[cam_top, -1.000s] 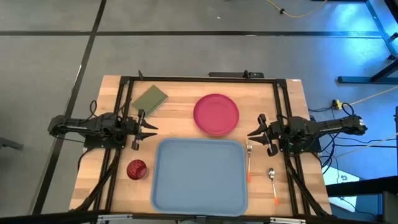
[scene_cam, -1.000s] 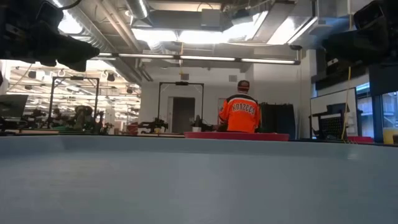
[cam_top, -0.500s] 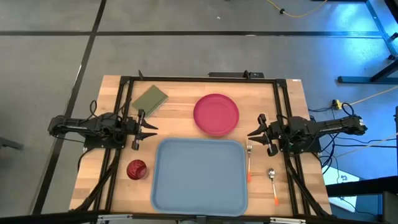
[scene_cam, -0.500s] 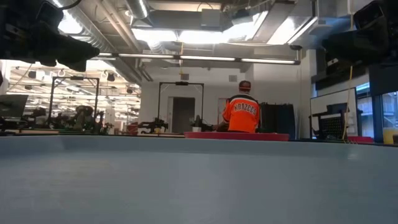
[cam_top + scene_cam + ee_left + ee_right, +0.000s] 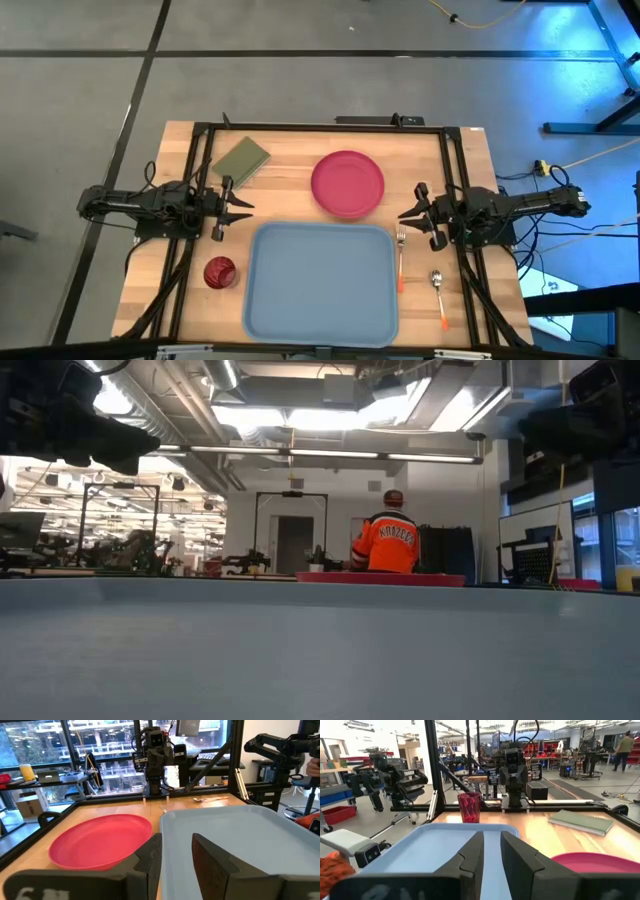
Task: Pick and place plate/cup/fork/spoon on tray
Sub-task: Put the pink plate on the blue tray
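Note:
The light blue tray lies at the table's near middle. The pink-red plate lies flat just beyond it. The dark red cup stands upright left of the tray. The fork and the spoon lie right of the tray, orange handles toward the near edge. My left gripper hovers at the tray's far left corner, my right gripper at its far right corner. Both are empty, their fingers a narrow gap apart in the wrist views.
An olive green pad lies at the far left of the table. A black frame runs around the table's edges. In the low view the tray's wall fills the foreground, and a person in an orange shirt stands far behind.

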Tool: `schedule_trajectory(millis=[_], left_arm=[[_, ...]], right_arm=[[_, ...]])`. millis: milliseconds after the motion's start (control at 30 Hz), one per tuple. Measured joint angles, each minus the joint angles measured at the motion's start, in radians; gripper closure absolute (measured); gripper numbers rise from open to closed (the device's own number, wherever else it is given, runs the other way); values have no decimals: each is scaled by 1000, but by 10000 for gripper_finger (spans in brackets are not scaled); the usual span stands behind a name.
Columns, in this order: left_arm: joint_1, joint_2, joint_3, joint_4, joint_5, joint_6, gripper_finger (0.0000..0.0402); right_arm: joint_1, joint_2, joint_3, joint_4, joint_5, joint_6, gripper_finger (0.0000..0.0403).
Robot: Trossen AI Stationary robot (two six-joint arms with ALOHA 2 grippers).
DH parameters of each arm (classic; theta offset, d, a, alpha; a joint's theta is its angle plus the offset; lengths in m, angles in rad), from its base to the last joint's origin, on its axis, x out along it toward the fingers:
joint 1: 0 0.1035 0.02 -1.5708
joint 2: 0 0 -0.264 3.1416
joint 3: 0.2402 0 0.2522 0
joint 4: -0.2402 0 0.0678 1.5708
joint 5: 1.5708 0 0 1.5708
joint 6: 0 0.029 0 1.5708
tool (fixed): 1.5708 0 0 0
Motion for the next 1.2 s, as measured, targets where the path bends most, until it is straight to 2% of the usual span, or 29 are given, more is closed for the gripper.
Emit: schedule_trajectory(millis=[167, 333, 533, 700, 867, 967, 1033, 1100, 1200], left_arm=[[0, 0, 0, 0, 0, 0, 302], [0, 0, 0, 0, 0, 0, 301], [0, 0, 0, 0, 0, 0, 301], [0, 0, 0, 0, 0, 0, 302], [0, 0, 0, 0, 0, 0, 302], [0, 0, 0, 0, 0, 0, 302], [0, 0, 0, 0, 0, 0, 302], [0, 0, 0, 0, 0, 0, 302], [0, 0, 0, 0, 0, 0, 302]], right_arm=[[0, 0, 0, 53, 0, 3, 333], [0, 0, 0, 147, 0, 100, 333], [0, 0, 0, 252, 0, 101, 333], [0, 0, 3, 262, -6, 166, 333], [0, 1, 87, 257, -48, 234, 333], [0, 13, 183, 209, -50, 134, 333], [1, 38, 257, 133, -7, 18, 333], [0, 77, 331, 50, 112, -84, 333], [0, 165, 430, -81, 431, -166, 333]])
